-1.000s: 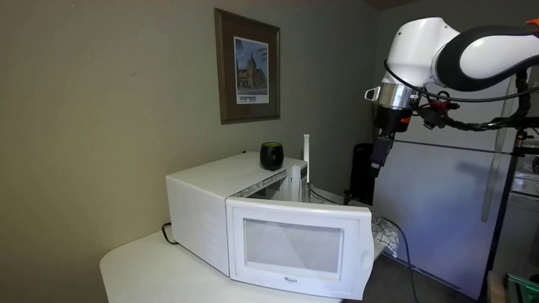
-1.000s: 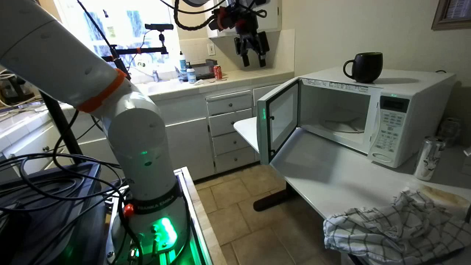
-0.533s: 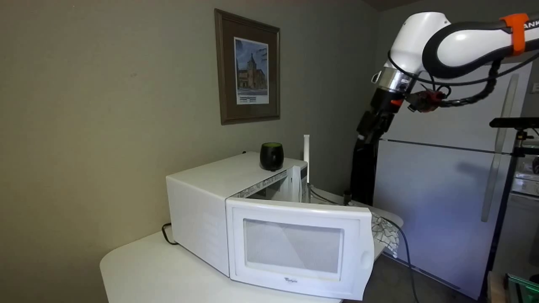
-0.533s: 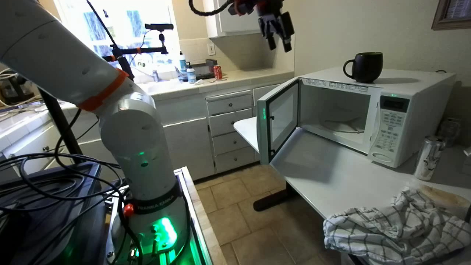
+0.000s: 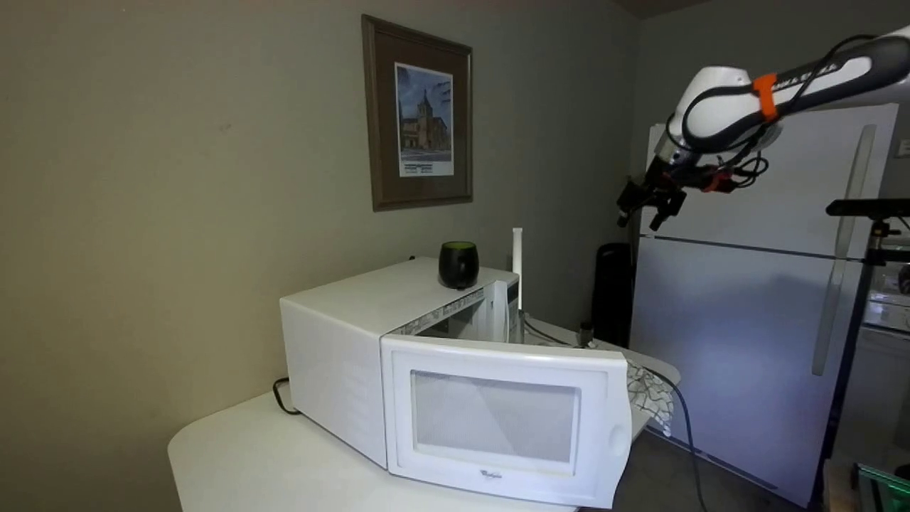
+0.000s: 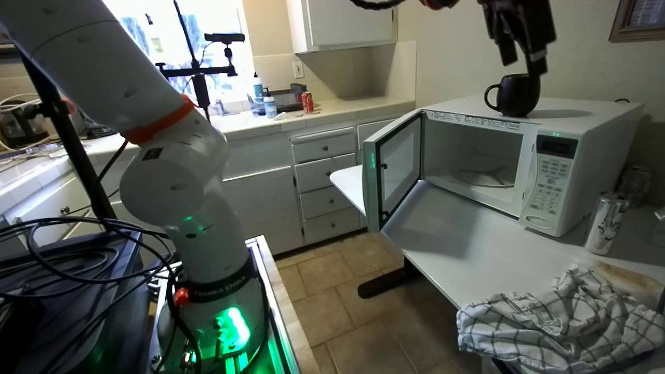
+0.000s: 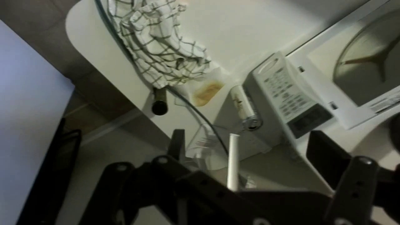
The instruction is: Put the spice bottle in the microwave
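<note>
Extended over the table (image 6: 462,244), the arm (image 6: 192,182) bears FRANKA EMIKA low down. The microwave (image 5: 341,355) stands with its door (image 5: 498,419) swung wide, presumably for loading; the door's script seems to read Whirlpool. A towel (image 6: 556,322) lies rumpled at the table's edge. The gripper (image 7: 248,148) hangs high, fingers (image 7: 176,145) wide and grasping nothing, apparently to clear everything before a pick. A mug (image 5: 458,264) on the microwave looks parked out of the way. Print on the can (image 6: 605,223) is blurred. What is probably the spice bottle (image 7: 160,101), dark and upright, stands on the table by the towel, no label readable.
</note>
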